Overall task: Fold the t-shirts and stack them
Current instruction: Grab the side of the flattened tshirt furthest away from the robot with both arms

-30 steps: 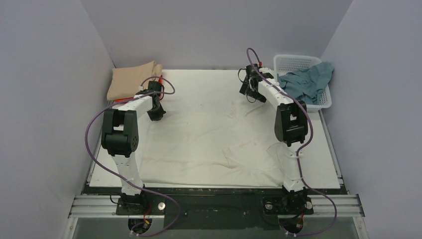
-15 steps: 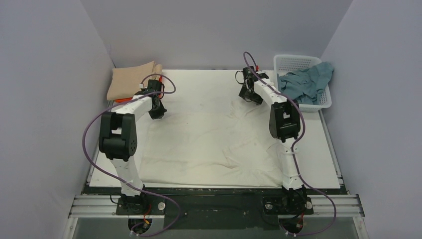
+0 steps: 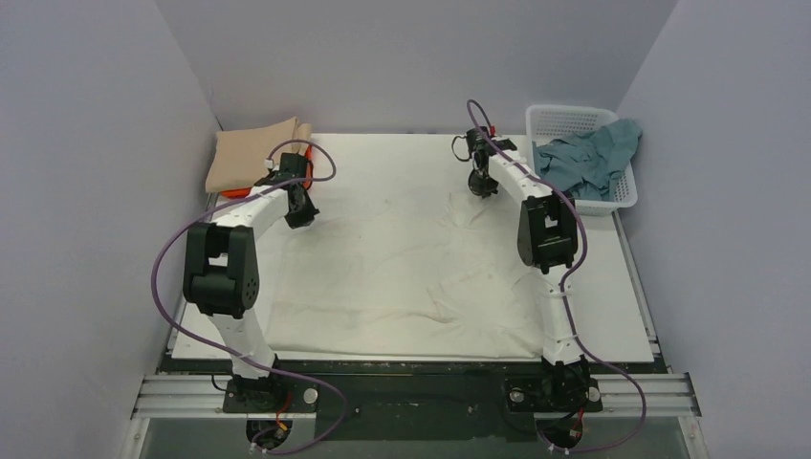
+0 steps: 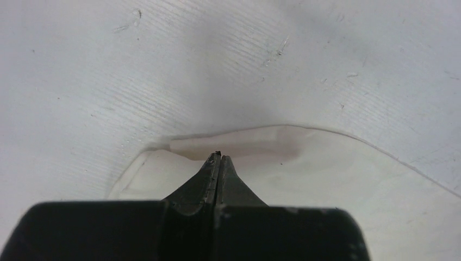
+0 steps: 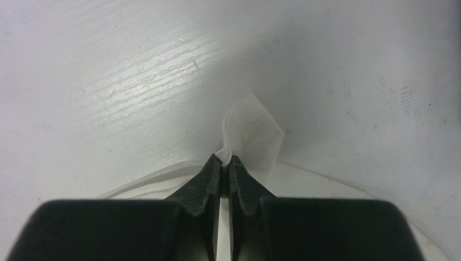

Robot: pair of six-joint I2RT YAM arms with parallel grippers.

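Pinching the cream-white t-shirt at the far right: right gripper clamped on the right edge, left gripper shut empty above the left, shirt spread flat across the counter.

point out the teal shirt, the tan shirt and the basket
teal shirt [image 3: 585,160], top view, middle of the crumpled cloth
tan shirt [image 3: 251,160], top view, centre of the fold
basket [image 3: 568,120], top view, bare back wall
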